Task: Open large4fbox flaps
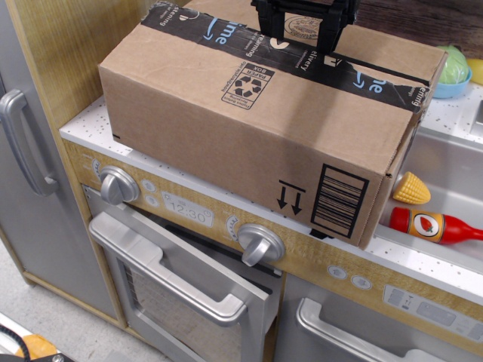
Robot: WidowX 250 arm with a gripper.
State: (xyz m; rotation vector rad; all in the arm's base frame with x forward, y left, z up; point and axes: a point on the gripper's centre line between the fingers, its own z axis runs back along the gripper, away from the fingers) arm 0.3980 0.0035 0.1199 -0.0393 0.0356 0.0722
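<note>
The large4fbox [249, 128] is a big brown cardboard box lying on the speckled toy-kitchen counter [90, 121], with its recycling mark, barcode and two down-arrows facing me. Its flaps [392, 53] lie shut on top, with black "prime" tape [219, 32] running along the middle seam. My black gripper [302, 39] reaches down from the top edge of the frame onto the box top at the tape line. Its fingers [270, 23] stand apart, open, with nothing between them but the box top and a round label. Its upper part is cut off by the frame.
A toy oven with two knobs [260, 243] and a handle [162, 275] sits below the counter. A sink [445, 173] on the right holds a toy corn [411, 188] and a red ketchup bottle [436, 225]. A blue bowl with a green item [455, 72] stands at the back right. A fridge handle [19, 143] is on the left.
</note>
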